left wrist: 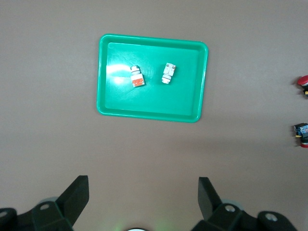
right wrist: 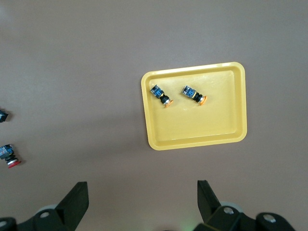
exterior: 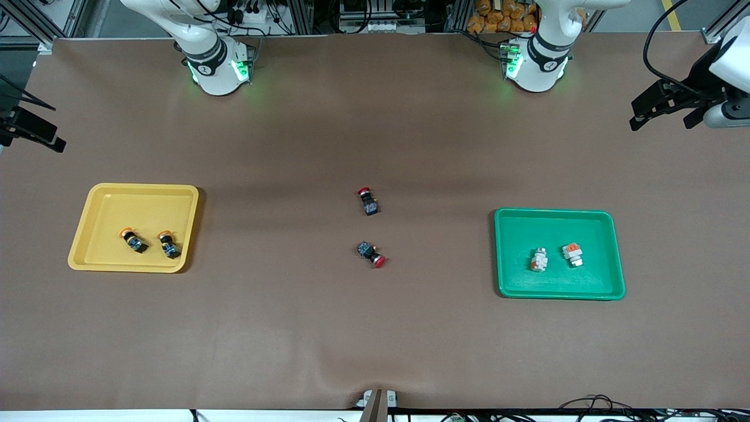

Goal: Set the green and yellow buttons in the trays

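Two yellow-capped buttons lie in the yellow tray toward the right arm's end; they also show in the right wrist view. Two white-grey buttons with orange parts lie in the green tray toward the left arm's end, and also show in the left wrist view. My left gripper is open and empty, high over bare table at its end. My right gripper is open and empty, high over bare table at its end.
Two red-capped black-bodied buttons lie on the brown table midway between the trays. They show at the edges of the left wrist view and the right wrist view.
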Motion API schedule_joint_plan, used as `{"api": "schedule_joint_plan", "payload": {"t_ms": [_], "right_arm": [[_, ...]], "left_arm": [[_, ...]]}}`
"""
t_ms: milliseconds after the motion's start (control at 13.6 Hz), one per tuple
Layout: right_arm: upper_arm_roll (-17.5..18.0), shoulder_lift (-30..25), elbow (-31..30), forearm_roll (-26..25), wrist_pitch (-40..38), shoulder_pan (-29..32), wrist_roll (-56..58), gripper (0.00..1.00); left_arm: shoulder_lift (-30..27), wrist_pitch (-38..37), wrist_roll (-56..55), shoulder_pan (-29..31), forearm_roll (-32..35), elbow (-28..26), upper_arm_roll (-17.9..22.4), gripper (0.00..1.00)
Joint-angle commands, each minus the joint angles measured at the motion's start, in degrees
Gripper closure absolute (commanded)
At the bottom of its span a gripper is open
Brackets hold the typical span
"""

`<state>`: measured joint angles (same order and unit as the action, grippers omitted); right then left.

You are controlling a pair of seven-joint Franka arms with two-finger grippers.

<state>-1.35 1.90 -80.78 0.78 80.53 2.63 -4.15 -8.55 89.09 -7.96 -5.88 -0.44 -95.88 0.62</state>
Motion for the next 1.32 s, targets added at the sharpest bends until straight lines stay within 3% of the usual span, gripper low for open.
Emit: {"api": "schedule_joint_plan", "payload": {"t_ms": [0, 1250], "right_arm": [[-0.1, -0.8, -0.3, 0.3, -0.1, -0.1, 0.2, 0.00], [-0.1, -0.9, -0.3, 0.3, -0.1, -0.3, 0.2, 0.00]], "left_arm": [[0.6, -0.8, -0.7, 0.2, -0.5, 1.7, -0.2, 0.00], [0.7, -1.8, 4.2, -1.5, -0.1, 1.7, -0.4, 0.00]]}}
